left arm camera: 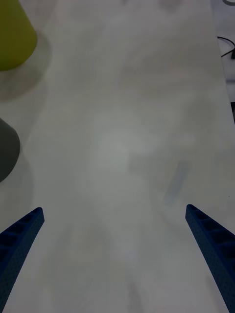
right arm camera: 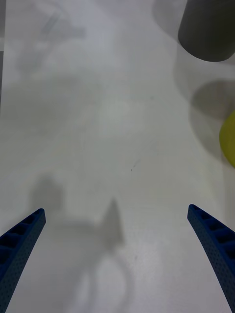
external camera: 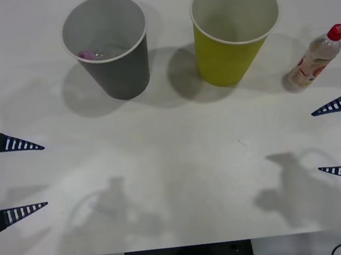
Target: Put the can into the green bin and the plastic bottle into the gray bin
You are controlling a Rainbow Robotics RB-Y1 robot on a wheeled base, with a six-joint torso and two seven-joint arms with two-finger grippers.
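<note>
The robot's left pincer (external camera: 44, 176) sits low at the left edge of the front view, its two blue ribbed fingers (external camera: 17, 145) spread wide apart and pointing inward toward the centre, holding nothing. The right pincer (external camera: 315, 142) mirrors it at the right edge, its fingers (external camera: 336, 105) equally wide apart, pointing inward and empty. In each wrist view, that arm's own fingertips (left arm camera: 24, 230) (right arm camera: 24, 230) stand at the two lower corners with a broad gap between them.
</note>
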